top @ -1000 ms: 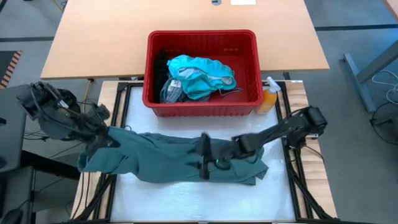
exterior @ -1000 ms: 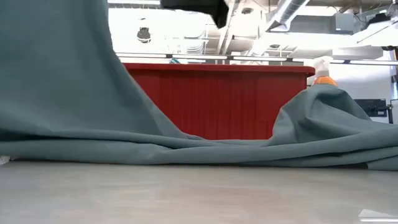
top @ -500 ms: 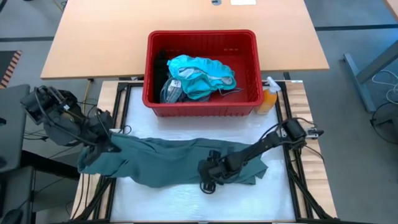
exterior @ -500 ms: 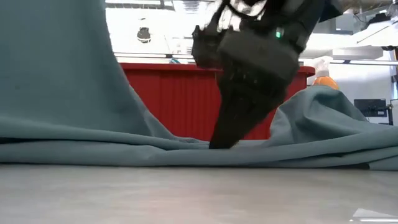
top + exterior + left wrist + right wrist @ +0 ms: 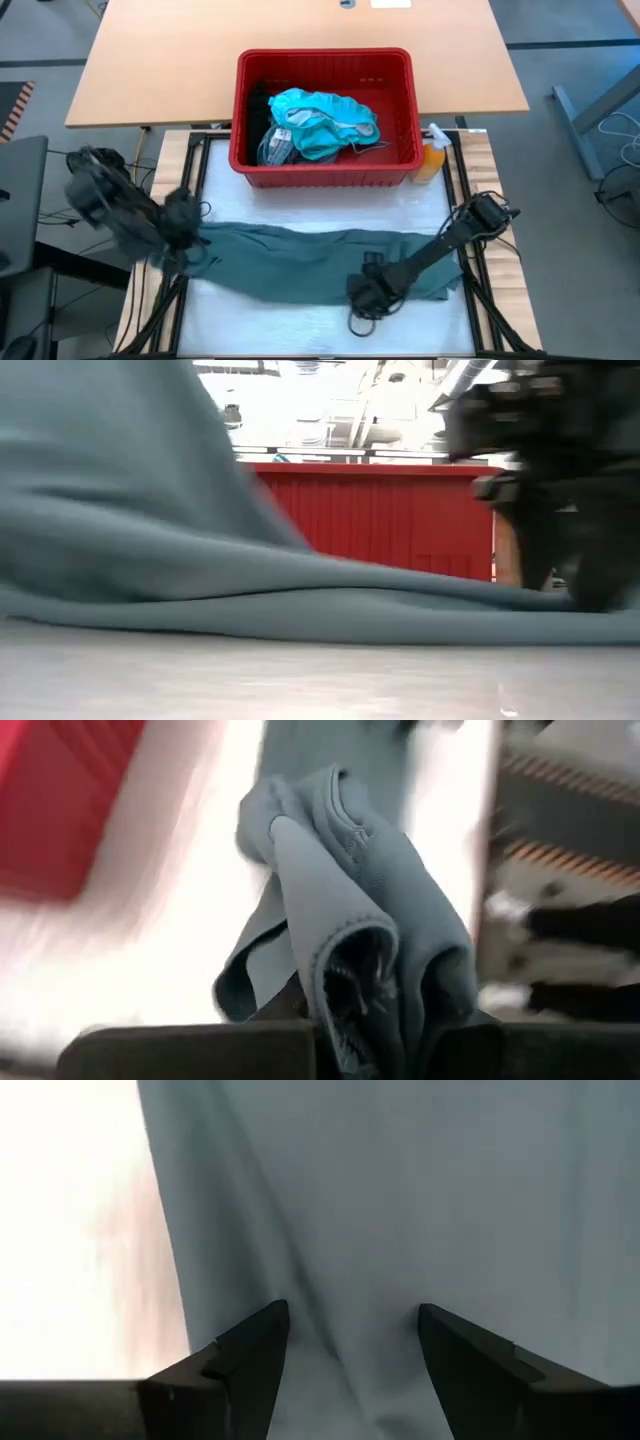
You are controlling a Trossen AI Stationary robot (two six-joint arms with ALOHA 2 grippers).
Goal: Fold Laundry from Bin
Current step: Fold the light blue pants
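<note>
Left gripper (image 5: pixel 183 222) is clamped on a bunched end of the grey-green garment (image 5: pixel 300 262), stretched across the table in front of the red bin (image 5: pixel 325 160). Right gripper (image 5: pixel 365 295), fingers spread, sits low on its near edge, seemingly pressing down.

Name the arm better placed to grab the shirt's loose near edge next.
Right. Its claw hangs open just over the grey-green shirt near the table's front edge, while the left claw is already shut on the shirt's other end.
</note>
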